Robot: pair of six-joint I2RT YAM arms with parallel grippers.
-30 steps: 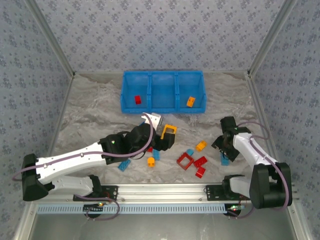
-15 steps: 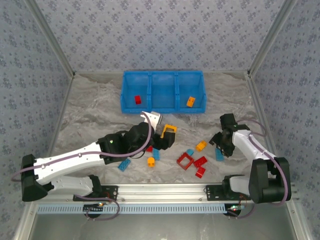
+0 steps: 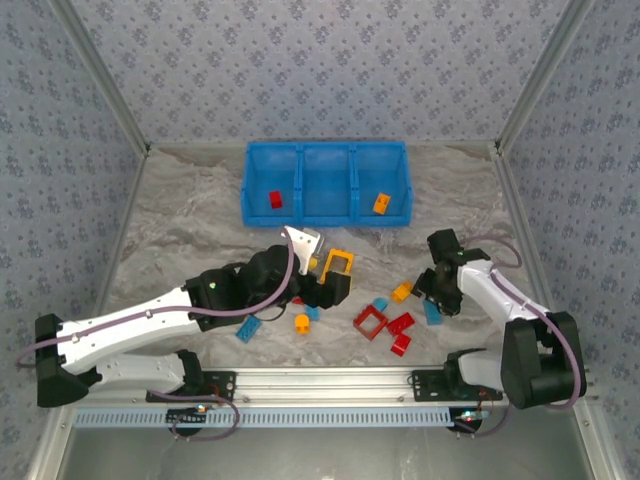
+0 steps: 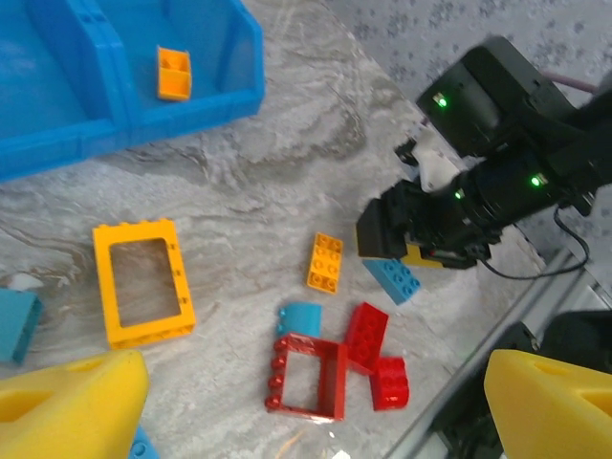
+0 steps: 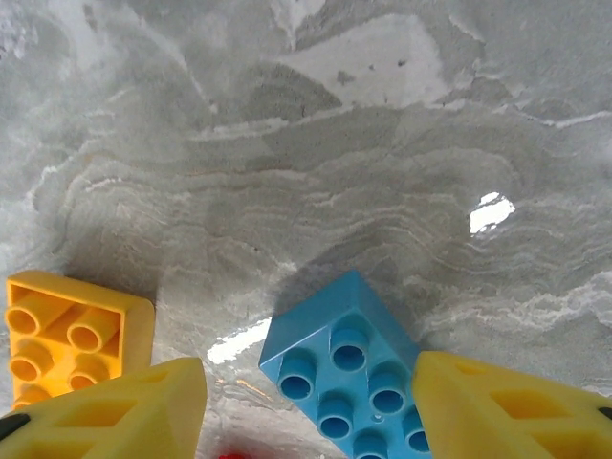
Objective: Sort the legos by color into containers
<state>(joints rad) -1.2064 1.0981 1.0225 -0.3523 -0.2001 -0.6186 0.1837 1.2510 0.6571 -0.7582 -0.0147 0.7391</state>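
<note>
The legos lie scattered on the marble table. A light blue brick (image 5: 349,368) sits studs-up between my right gripper's (image 5: 306,406) yellow fingers; the right finger touches it and the left one stands apart, so the jaws are open. An orange brick (image 5: 67,330) lies just to its left. My left gripper (image 4: 316,406) hovers wide open and holds nothing, above a red frame (image 4: 311,378), two red bricks (image 4: 366,335) and a blue curved piece (image 4: 304,318). A yellow frame (image 4: 143,280) lies flat to the left. The containers are one blue tray (image 3: 326,147) holding a red brick (image 3: 275,199) and an orange brick (image 3: 381,203).
More bricks lie near the front rail: a small orange one (image 3: 302,323) and blue ones (image 3: 249,330). The two arms work close together around the pile at centre. Patterned walls and metal posts bound the table on three sides.
My right gripper has slid left toward the pile, its jaws narrowing, and the light blue brick moved left with it. The left arm has crept slightly forward.
</note>
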